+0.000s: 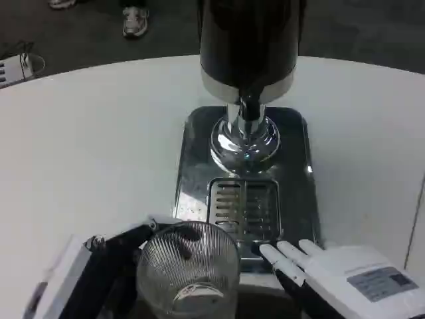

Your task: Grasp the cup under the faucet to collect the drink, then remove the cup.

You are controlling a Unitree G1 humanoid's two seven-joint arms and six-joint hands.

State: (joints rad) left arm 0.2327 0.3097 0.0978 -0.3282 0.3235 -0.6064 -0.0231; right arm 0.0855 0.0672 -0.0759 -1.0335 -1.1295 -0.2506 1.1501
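Head view looks down on a white counter [86,159] where a drink dispenser stands: a dark cylindrical tank [249,40] above a polished chrome pedestal [244,143], both set on a shiny steel base tray [192,173] with a slotted drip grate [244,209] toward the near edge. A short black faucet [250,106] juts down from the lower front of the tank, above the pedestal and beyond the grate. The cup [188,269], a clear ribbed glass, is held up in the air with its mouth facing the camera; it hangs in front of the near left corner of the tray, its rim overlapping the front left of the grate in view, well short of the faucet and not beneath it. The left robot hand [116,256] lies at the cup's left side, dark fingers curved against the glass wall and a fingertip reaching the rim, so it appears to hold the cup, though the far side of the grasp is hidden behind the glass. The right robot hand [319,262] hovers just right of the cup at the tray's near edge, its white fingers stretched out and spread toward the grate, holding nothing and apart from the glass. At the far edge of the floor beyond the counter, a sneaker [135,21] shows
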